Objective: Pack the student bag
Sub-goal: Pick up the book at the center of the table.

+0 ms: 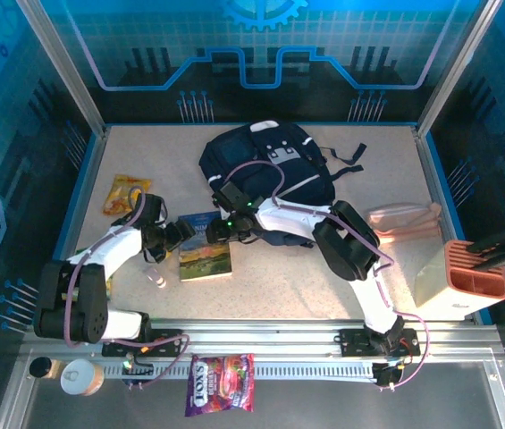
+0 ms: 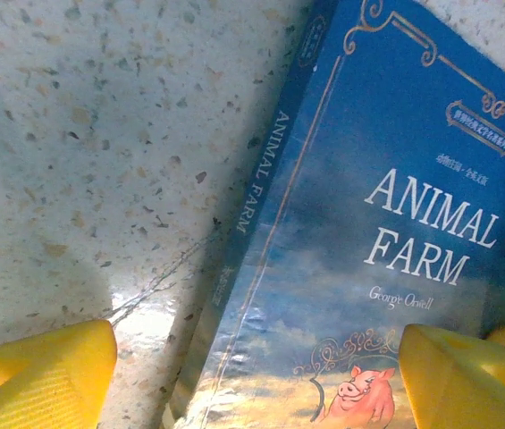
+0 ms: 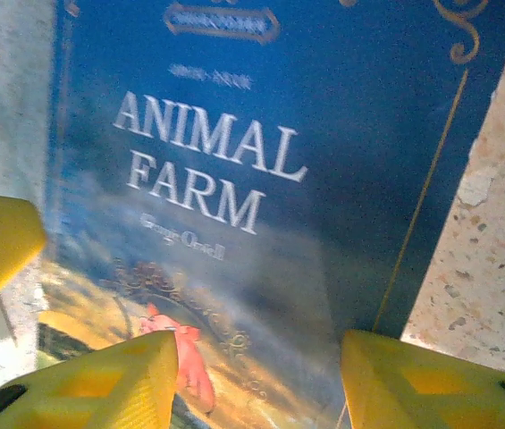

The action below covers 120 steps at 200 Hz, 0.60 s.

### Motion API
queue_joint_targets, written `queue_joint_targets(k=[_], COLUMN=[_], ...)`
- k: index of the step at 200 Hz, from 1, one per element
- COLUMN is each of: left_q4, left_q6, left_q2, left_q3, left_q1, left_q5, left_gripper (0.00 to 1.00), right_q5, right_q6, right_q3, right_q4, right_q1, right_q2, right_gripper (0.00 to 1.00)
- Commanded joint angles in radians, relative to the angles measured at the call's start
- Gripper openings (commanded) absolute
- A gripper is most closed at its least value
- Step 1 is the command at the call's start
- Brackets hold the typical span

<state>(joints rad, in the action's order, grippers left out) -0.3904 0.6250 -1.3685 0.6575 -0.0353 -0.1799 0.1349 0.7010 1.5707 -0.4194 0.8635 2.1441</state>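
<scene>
Speckled beige tabletop (image 1: 341, 268) inside a blue-lit enclosure. The student bag (image 1: 261, 165) lies at the far centre of the tabletop, grey-white patch towards the far edge. A book, "Animal Farm" (image 1: 206, 255), lies face up left of centre, closer to the near edge than the bag. Left fingers (image 2: 37, 375) are apart and straddle the book's spine edge, one over bare tabletop and one over the cover. Right fingers (image 3: 109, 380) are apart, low over the cover by the opposite long edge. Contact with the book: cannot tell.
</scene>
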Motion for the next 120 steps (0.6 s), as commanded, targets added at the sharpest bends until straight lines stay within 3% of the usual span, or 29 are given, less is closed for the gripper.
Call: queue_joint_targets(k=[1,69,120], left_q4=[0.010,0.019,0.019], left_q6=[-0.023,-0.032,-0.029], left_q2=[-0.027,-0.069,-0.045], left_q3=[-0.010,0.012,0.037], left_q1=[0.006,0.006,0.005], left_q5=[-0.056,-0.152,-0.250], left_gripper=[0.82,0.81,0.71], right_q5=[-0.010,0.008,0.026], right_q6=[-0.012,0.007,0.021], right_q3=[0.022,0.011,0.003], right_q4=[-0.065,-0.077,-0.065], right_q1=[-0.002,-0.020,-0.031], right_q2=[0.039,0.084,0.091], right_gripper=[0.52,0.53,0.53])
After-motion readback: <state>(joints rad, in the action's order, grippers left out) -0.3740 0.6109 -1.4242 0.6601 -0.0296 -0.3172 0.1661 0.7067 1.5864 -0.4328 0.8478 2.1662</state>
